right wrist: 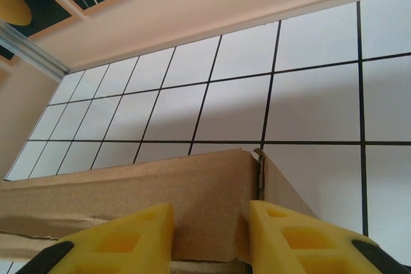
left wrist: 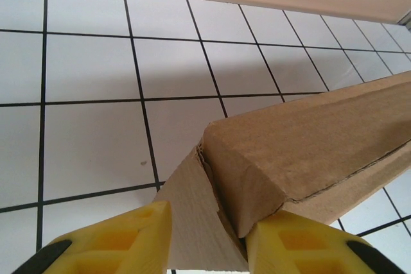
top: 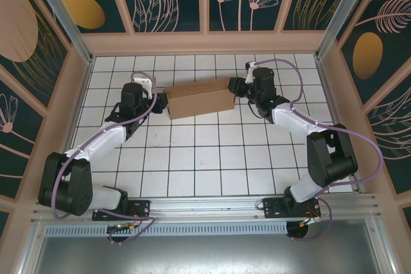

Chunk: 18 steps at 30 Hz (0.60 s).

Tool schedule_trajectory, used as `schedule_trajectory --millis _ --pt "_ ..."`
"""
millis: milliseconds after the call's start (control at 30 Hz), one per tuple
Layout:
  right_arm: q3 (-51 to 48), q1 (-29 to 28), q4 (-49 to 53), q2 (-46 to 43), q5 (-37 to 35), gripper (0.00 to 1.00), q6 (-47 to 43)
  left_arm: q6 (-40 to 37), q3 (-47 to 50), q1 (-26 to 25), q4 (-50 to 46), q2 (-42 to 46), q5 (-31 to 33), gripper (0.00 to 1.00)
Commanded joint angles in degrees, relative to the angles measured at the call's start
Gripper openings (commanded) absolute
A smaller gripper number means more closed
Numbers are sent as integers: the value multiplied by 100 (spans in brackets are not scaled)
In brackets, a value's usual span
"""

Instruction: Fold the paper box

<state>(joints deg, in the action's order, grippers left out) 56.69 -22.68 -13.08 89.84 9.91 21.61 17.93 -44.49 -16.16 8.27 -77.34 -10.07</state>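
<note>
The paper box point(top: 199, 99) lies folded as a long brown carton on the tiled floor toward the back, one arm at each end. My left gripper point(top: 162, 102) is at its left end. In the left wrist view the yellow fingers point(left wrist: 122, 239) stand apart, with a pale end flap point(left wrist: 192, 222) and the box's corner point(left wrist: 308, 139) between them; the corner touches the right finger. My right gripper point(top: 235, 86) is at the right end. In the right wrist view its fingers point(right wrist: 289, 235) stand apart at the box's end.
The white tiled floor point(top: 205, 158) is ringed by a tan wooden wall point(top: 205, 43) close behind the box. Side walls point(top: 76, 94) stand left and right. An aluminium rail point(top: 205, 206) carries both arm bases at the near edge.
</note>
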Motion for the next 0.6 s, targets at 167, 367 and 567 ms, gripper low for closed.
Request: schedule_trajectory --millis 167,367,567 --pt "-26 -87 410 55 -332 36 127 273 291 -50 -322 796 -371 35" --pt "-25 -110 410 47 -368 37 99 819 44 80 -67 1107 -244 45" --pt "1 -123 420 76 -376 38 67 1435 -392 307 355 569 -391 61"
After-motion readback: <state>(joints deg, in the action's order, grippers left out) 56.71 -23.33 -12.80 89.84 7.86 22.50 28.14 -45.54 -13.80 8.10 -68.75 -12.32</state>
